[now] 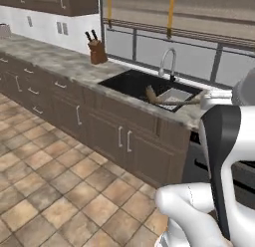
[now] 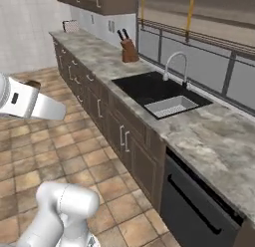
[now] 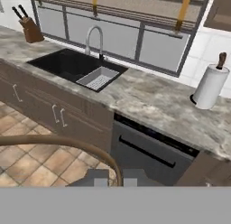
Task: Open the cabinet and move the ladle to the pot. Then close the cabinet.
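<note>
Pincer: closed on the ladle, its two dark tips pressed against the thin brown handle, which curves away to the left in the hand view.

Ladle, left base view: held out from the hand, small oval scoop at the far end, seen against the sink.

Bench: mottled grey stone, ahead of and below the pincer.

Sink: black basin set in the bench, ahead of the pincer to the left, with a pale strainer insert and a curved chrome tap behind.

Knife block: brown, far left on the bench.

Paper-towel roll: white, upright, ahead to the right.

Dishwasher: dark front, directly ahead under the bench.

Cabinet: dark brown wall unit, far left; doors shut where visible.
</note>
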Available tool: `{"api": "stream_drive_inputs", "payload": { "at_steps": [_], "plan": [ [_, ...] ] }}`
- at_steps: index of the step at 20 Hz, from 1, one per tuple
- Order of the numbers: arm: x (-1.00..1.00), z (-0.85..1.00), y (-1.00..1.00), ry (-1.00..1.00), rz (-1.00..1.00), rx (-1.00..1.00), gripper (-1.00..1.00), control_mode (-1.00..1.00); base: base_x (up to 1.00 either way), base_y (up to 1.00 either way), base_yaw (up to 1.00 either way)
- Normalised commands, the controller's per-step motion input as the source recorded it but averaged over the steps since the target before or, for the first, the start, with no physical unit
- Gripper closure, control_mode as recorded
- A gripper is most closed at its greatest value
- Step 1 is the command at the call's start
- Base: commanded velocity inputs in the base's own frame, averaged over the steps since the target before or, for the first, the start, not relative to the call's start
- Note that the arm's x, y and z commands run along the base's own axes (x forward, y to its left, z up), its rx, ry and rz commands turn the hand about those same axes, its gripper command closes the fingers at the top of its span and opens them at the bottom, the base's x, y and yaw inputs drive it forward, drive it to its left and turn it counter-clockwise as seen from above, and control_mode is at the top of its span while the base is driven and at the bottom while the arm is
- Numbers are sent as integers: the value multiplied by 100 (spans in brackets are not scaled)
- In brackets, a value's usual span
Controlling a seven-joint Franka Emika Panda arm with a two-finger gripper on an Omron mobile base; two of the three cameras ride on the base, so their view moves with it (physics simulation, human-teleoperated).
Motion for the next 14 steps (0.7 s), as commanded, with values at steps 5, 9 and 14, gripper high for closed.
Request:
{"api": "stream_drive_inputs", "payload": {
  "at_steps": [5, 9, 14],
  "plan": [
    [0, 0, 0, 0, 0, 0, 100, 100, -26, 21, 88],
    [0, 0, 0, 0, 0, 0, 100, 100, -16, 13, 84],
    [0, 0, 0, 0, 0, 0, 100, 100, -4, 6, 79]
  ]
}}
